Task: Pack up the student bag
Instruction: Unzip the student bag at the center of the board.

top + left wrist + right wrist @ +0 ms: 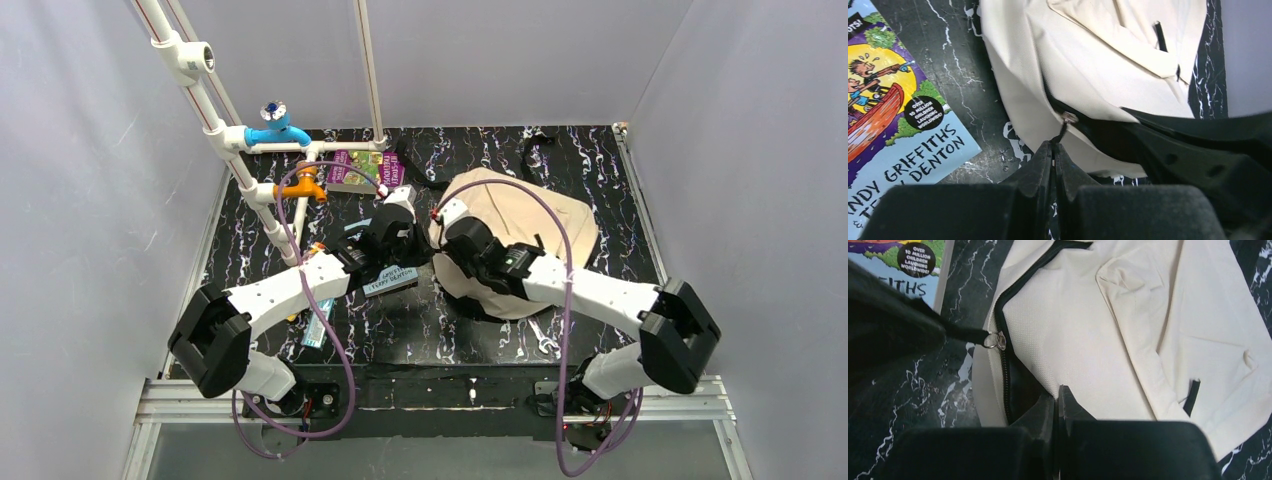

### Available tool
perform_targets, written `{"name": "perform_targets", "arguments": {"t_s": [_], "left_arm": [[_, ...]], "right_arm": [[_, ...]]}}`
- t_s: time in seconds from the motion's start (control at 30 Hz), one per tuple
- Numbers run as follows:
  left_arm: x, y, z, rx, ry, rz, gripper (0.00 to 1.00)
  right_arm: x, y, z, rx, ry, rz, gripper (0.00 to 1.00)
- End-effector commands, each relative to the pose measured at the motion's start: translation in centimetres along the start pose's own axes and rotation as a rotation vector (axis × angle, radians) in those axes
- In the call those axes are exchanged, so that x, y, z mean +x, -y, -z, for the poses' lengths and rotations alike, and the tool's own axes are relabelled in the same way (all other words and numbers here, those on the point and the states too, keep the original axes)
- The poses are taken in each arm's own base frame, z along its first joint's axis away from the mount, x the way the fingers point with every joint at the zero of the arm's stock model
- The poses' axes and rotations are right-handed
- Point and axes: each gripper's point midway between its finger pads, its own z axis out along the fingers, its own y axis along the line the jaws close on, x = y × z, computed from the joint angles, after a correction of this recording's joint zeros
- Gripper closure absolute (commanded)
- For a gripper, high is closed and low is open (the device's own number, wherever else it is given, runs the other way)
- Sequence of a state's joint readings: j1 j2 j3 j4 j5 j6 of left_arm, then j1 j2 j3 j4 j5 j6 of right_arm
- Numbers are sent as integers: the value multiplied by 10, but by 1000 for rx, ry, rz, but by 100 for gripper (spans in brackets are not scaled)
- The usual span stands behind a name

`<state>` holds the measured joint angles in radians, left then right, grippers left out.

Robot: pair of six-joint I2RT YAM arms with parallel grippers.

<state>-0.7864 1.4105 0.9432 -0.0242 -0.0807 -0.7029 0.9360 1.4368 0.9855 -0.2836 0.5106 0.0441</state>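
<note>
The beige student bag [540, 225] lies flat right of the table's middle. My left gripper [408, 208] is at the bag's left edge. In the left wrist view it [1054, 146] is shut on the black zipper pull cord [1062, 131], just below the metal slider [1069, 118]. My right gripper [442, 218] is beside it. In the right wrist view it [1057, 392] is shut on the bag's fabric edge [1068, 355] next to the black zipper track [1007, 385]. A dark gap shows there. The slider [995, 341] and taut cord [965, 333] also show there.
A colourful book [355, 170] [893, 115] lies left of the bag. A light-blue book [392, 280] lies under my left arm. A teal tube [318, 325] and a wrench [543, 338] lie near the front. A white pipe frame [250, 170] stands at left.
</note>
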Motion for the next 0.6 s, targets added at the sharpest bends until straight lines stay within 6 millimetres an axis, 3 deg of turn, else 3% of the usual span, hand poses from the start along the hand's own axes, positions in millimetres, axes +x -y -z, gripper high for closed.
{"name": "perform_targets", "arguments": {"t_s": [0.0,0.13,0.23,0.37,0.43,0.57], "left_arm": [[-27,-21,2,-152,101,-1,100],[-33,-55,-17,-383,160,-30,100],[-35,-57,-43,-428,140,-85,100],[-52,-43,-65,-406,129,-126,100],[-62,-41,-67,-426,133,-152,100],[-82,-45,-53,-489,186,-177,100]], "right_arm": [[-6,22,28,48,89,-137,99],[-7,11,50,-73,160,-190,99],[-14,-3,63,-189,224,-183,99],[-7,0,64,-172,232,-219,99],[-2,1,60,-153,217,-226,99],[-1,10,60,-103,212,-255,99]]}}
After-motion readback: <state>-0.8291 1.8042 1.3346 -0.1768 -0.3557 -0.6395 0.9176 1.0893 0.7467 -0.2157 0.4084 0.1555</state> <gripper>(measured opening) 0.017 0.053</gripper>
